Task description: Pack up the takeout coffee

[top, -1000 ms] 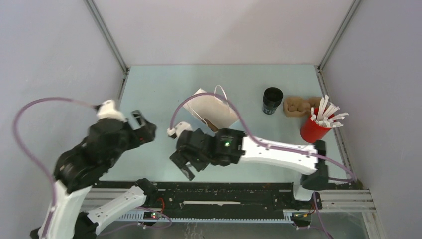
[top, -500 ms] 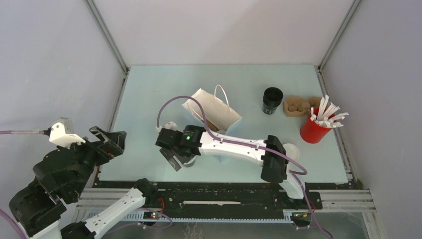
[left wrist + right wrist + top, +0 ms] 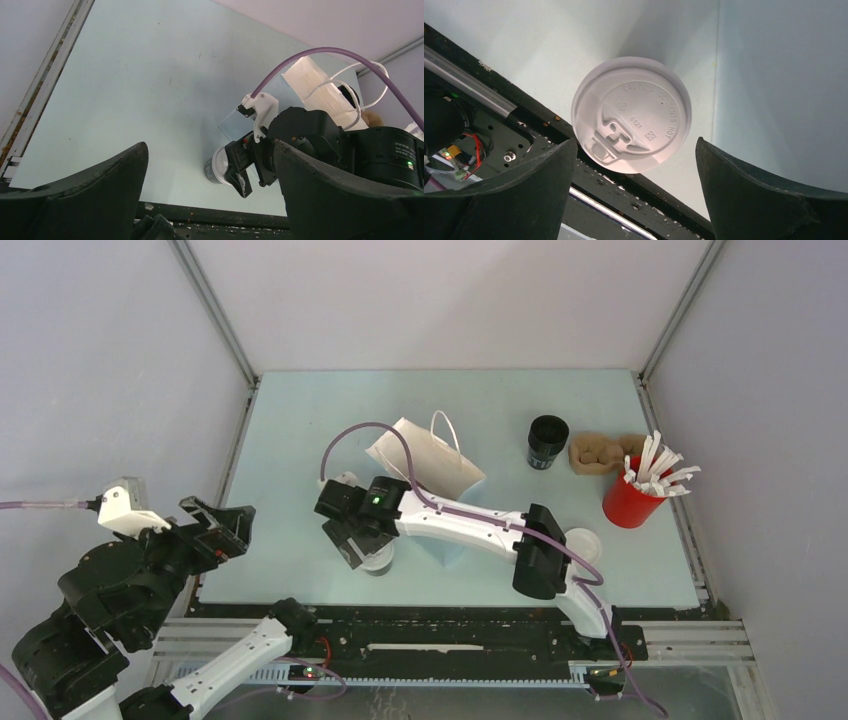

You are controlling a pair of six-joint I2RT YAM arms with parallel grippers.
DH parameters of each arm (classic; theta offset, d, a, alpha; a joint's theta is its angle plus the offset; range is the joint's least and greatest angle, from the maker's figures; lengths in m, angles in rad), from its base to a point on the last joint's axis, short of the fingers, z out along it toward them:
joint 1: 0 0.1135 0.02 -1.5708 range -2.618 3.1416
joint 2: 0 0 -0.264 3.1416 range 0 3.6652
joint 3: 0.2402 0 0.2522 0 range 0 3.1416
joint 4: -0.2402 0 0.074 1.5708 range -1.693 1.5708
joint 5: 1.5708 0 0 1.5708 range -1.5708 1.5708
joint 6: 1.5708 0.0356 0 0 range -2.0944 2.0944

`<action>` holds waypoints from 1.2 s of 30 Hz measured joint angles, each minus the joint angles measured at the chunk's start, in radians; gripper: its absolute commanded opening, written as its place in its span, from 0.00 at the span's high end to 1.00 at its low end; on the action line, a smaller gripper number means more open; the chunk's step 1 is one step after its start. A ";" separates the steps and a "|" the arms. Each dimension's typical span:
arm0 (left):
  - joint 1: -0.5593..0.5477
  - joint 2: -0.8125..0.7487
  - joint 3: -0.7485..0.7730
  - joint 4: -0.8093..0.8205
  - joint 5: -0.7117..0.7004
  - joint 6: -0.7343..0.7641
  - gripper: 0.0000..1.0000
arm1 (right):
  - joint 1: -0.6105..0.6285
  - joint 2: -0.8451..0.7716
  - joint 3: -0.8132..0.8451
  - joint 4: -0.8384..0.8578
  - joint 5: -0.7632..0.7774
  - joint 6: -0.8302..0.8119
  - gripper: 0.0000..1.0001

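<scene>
Right wrist view: my right claw (image 3: 635, 145) gapes wide over the white-lidded cup (image 3: 631, 122); my left claw (image 3: 210, 146) gapes too.

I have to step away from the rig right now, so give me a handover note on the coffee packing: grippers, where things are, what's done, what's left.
Left gripper: open, empty, held off by the left edge of the table.
Right gripper: open, hanging over the lidded cup, jaws either side of the lid, not gripping.
Things: lidded cup at the near edge; white paper bag just behind it; black cup, cardboard carrier and red cup of white sticks far right.
Done: lid is on the cup.
Left: grip the cup and, probably, put it in the bag. Nothing looks packed yet.
</scene>
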 measured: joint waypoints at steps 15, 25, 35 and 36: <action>0.000 0.000 0.001 0.000 0.009 0.002 0.00 | 0.006 0.032 0.017 0.002 -0.017 -0.011 0.08; 0.000 0.000 0.001 0.000 0.014 0.002 0.00 | 0.007 0.045 0.023 0.003 -0.008 -0.021 0.05; 0.000 0.000 0.001 -0.007 0.014 0.002 0.00 | 0.006 0.051 0.034 0.005 0.001 -0.029 0.11; 0.000 0.000 0.001 -0.007 0.014 0.002 0.00 | 0.006 0.051 0.034 0.005 0.001 -0.030 0.13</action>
